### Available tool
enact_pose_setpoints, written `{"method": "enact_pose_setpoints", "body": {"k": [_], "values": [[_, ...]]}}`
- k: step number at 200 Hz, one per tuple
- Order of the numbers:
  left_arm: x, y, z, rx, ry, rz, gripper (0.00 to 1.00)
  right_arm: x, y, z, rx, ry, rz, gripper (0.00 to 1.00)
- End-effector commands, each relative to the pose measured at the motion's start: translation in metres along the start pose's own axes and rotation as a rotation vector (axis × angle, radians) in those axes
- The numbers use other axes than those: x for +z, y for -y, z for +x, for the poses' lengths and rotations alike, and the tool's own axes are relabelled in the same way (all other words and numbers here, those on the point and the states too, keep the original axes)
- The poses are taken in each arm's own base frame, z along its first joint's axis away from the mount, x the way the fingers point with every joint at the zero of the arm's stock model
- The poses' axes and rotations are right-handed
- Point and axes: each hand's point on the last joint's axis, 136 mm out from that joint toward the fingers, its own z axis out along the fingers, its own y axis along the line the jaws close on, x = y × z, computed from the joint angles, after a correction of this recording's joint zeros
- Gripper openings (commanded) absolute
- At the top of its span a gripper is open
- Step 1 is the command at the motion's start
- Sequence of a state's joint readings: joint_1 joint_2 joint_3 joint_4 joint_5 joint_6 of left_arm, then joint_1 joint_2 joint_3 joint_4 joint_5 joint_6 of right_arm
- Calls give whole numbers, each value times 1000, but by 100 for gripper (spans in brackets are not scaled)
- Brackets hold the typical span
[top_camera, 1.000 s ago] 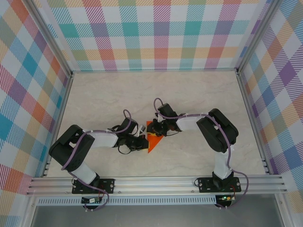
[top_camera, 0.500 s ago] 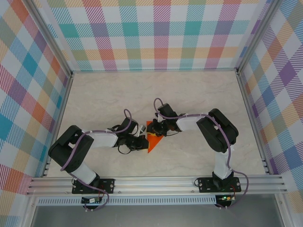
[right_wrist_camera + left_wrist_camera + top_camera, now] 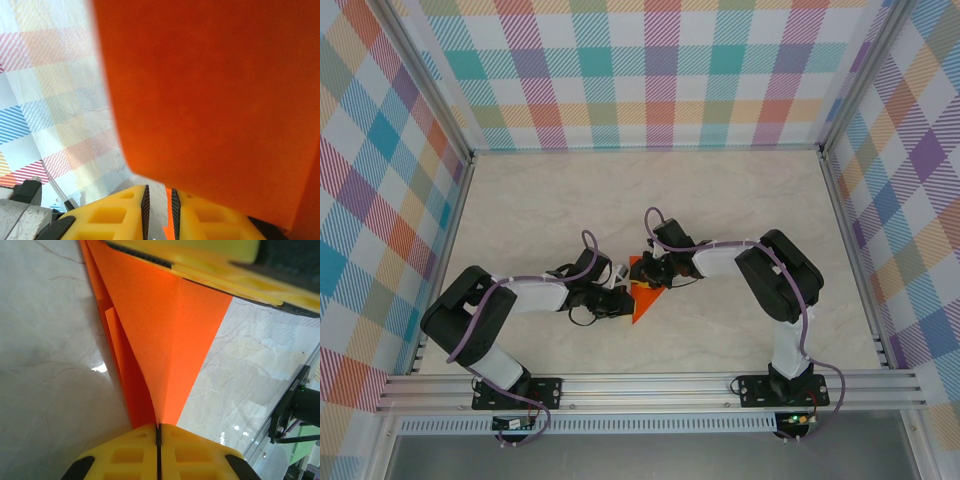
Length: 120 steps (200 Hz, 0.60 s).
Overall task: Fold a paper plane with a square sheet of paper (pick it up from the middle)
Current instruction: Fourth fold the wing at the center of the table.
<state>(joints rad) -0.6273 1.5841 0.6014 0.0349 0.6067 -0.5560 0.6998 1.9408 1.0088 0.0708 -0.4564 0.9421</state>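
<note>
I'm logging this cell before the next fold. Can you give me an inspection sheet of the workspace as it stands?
Surface: pale marbled table, nothing on it but the paper.
Job's things: orange paper plane, tapering, with a centre crease, held between the two arms.
Clutter: nothing seen.
Grippers: left claw shut on the plane at its crease; right claw closed to a narrow gap with an orange edge in it.
Cables: purple cables loop along both arms, off the paper.
Surroundings: checked cloth walls; aluminium rail at the near edge.
</note>
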Motion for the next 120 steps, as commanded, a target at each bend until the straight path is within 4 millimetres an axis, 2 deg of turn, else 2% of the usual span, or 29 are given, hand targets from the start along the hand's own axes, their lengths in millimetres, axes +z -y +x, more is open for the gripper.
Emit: {"method": "enact_pose_setpoints", "body": {"k": [1, 25, 41, 69, 81, 120], "values": [[6, -4, 36, -35, -155, 7, 6, 9, 53, 18, 79, -41, 152, 22], [7, -12, 42, -45, -193, -26, 0, 9, 54, 18, 81, -41, 159, 22], [9, -16, 44, -51, -199, -39, 0, 10, 56, 18, 84, -42, 164, 22], [8, -16, 45, -55, -199, -42, 4, 9, 57, 18, 88, -40, 169, 22], [7, -15, 44, -53, -195, -45, 9, 9, 57, 18, 88, -40, 170, 22], [4, -12, 43, -44, -188, -41, 12, 9, 58, 19, 89, -41, 174, 22]]}}
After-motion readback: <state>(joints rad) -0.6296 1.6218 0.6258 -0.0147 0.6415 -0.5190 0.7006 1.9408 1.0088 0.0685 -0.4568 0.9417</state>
